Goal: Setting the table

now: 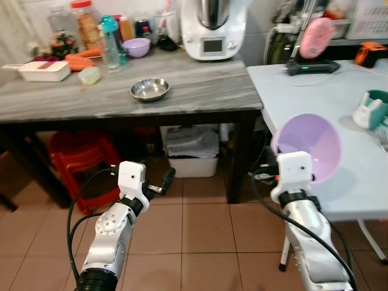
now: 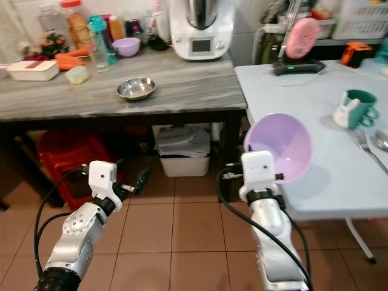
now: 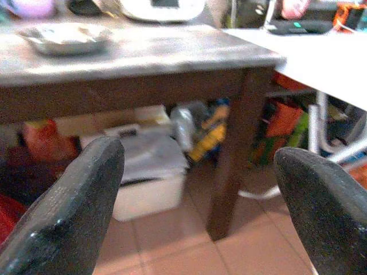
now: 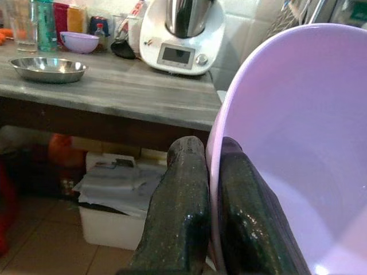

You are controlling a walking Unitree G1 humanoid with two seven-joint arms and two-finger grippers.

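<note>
While the lilac bowl (image 1: 308,147) hangs tipped on edge at the near corner of the white table (image 1: 315,97), my right gripper (image 4: 209,189) pinches its rim tight. I judge I should level it first, then lower it flat. Its mouth faces me and up. My left gripper (image 3: 200,189) gapes wide, empty.
</note>
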